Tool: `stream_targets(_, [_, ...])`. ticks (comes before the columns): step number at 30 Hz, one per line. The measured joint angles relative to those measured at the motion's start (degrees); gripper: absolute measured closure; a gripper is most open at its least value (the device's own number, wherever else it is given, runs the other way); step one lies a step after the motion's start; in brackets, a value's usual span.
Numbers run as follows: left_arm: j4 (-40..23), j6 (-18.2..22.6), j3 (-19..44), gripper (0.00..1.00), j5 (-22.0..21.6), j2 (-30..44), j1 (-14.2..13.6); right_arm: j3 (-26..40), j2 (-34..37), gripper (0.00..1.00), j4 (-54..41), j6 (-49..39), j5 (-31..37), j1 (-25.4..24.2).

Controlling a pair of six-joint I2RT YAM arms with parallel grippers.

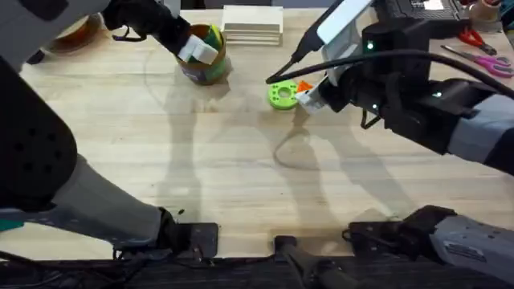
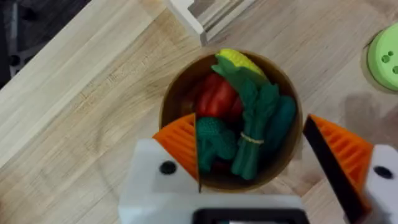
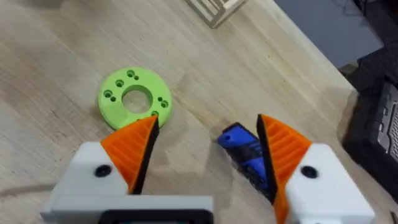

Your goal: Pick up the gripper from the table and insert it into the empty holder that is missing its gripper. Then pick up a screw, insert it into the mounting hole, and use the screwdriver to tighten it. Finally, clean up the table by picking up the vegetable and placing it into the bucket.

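Observation:
The bucket (image 2: 171, 102) holds several toy vegetables: a corn cob (image 2: 239, 60), a red pepper (image 2: 214, 98) and green stalks (image 2: 255, 124). My left gripper (image 2: 258, 155) hangs open right above it, with nothing between its orange pads. In the overhead view the bucket (image 1: 207, 71) stands at the back left, under the left gripper (image 1: 198, 50). The blue screwdriver (image 3: 245, 152) lies on the table between the fingers of my open right gripper (image 3: 208, 152), which do not touch it. The loose gripper piece, the holder and the screw are out of view.
A lime-green ring disc (image 1: 282, 95) lies just left of the right gripper (image 1: 309, 95). A stack of wooden slats (image 1: 253, 24) stands at the back. Scissors (image 1: 482, 54) and dark equipment sit at the back right, a brown bowl (image 1: 76, 34) at the back left.

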Motion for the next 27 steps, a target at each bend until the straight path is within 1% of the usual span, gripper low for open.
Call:
stream_targets(4, [-0.4,0.0,0.0,0.014,0.8,-1.2,0.0,0.0,-0.1,0.071,-0.3,1.4,0.0,0.0])
stream_targets(5, [-0.7,0.0,0.0,0.014,0.9,-2.1,0.0,0.0,-0.3,0.053,-1.2,2.4,0.0,0.0])
stream_targets(7, [-2.0,0.0,0.0,0.014,1.1,-4.7,0.0,0.1,-1.9,0.018,-5.3,5.5,0.0,0.0])
stream_targets(10, [-6.0,0.0,0.3,0.014,1.2,-10.1,0.0,2.4,-4.5,0.014,-15.0,9.8,-0.1,0.0])
stream_targets(13, [-12.2,0.0,0.9,0.014,1.7,-15.2,0.0,7.8,-6.2,0.013,-25.7,13.2,-0.1,-0.1])
stream_targets(16, [-20.7,0.0,1.3,0.014,2.4,-19.1,0.0,14.1,-7.5,0.012,-34.2,16.9,-0.2,-0.1])
stream_targets(20, [-30.2,0.0,1.3,0.014,2.5,-21.9,0.0,21.2,-9.6,0.012,-43.9,20.6,-0.2,-0.2])
stream_targets(23, [-35.5,0.0,1.3,0.014,2.5,-22.8,0.0,24.1,-11.6,0.012,-48.7,21.9,-0.2,-0.3])
stream_targets(27, [-41.3,0.0,1.3,0.014,2.5,-23.0,0.0,24.8,-14.8,0.012,-51.9,24.0,-0.2,-0.5])
